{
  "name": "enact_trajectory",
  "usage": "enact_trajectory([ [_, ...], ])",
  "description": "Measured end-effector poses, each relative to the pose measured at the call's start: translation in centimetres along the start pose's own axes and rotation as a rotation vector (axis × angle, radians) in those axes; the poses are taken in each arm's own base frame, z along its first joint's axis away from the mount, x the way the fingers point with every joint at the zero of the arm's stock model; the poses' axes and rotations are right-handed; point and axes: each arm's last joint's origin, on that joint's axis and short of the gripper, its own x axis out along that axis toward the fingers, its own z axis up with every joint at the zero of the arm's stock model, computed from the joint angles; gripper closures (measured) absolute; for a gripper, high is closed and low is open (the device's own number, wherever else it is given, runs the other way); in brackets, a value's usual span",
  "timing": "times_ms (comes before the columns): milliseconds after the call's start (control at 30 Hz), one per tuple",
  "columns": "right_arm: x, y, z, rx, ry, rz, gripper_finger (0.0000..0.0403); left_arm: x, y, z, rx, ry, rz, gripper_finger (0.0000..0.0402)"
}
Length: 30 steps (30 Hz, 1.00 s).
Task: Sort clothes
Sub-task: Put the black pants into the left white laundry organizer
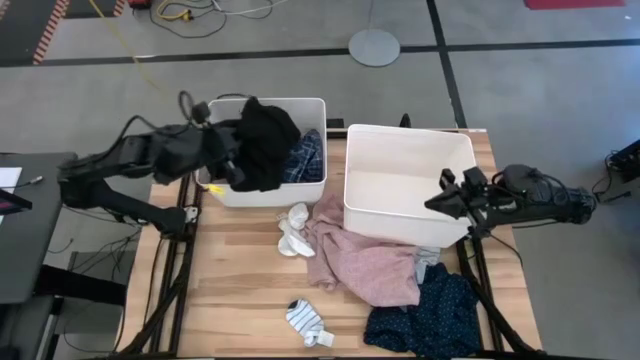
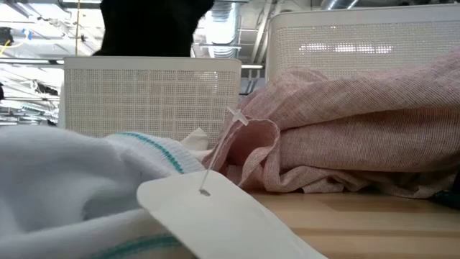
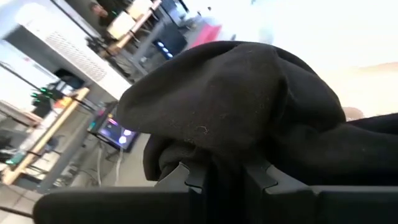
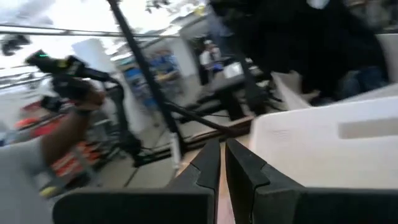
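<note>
The black top hangs half over the left bin, clamped in my left pincer. The plaid shirt lies inside that bin. The pink top, dotted piece and socks lie on the worktop. My right pincer, closed on nothing, hovers over the right bin.

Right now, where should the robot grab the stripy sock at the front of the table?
Best guess: come straight down from above and pinch the striped sock across its narrow middle. It lies flat and alone on the bare table, away from the pink top and the navy dotted piece, so nothing else should get caught. The right hand, hanging over the empty bin, looks free.
</note>
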Motion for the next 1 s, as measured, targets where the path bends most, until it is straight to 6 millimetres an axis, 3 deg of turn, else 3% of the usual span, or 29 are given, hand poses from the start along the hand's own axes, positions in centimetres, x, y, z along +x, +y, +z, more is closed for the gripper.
enact_trajectory([
  [167, 0.3, 0.3, 0.0, 0.049, 0.010, 0.041, 0.0358, 2.6, -1.1, 0.1, 0.025, 0.059, -0.040, 0.0319],
  [367, 1.5, 0.9, 1.8, -0.136, -0.093, 0.027, 0.0358, 5.3, -2.1, 0.2, 0.040, 0.113, -0.047, 0.0229],
  [500, 3.5, 1.4, 2.9, -0.210, -0.038, 0.016, 0.0356, 6.3, -2.4, 0.1, 0.038, 0.134, -0.060, 0.0193],
  [667, 7.0, 2.0, 4.5, -0.276, 0.195, -0.078, 0.0331, 6.8, -2.3, 0.0, 0.031, 0.141, -0.075, 0.0180],
  [800, 9.5, 2.7, 5.5, -0.283, 0.398, -0.144, 0.0286, 7.0, -2.0, -0.1, 0.007, 0.146, -0.079, 0.0180],
  [1000, 11.1, 3.3, 5.3, -0.319, 0.739, -0.284, 0.0204, 7.0, -2.0, -0.2, 0.002, 0.149, -0.089, 0.0179],
])
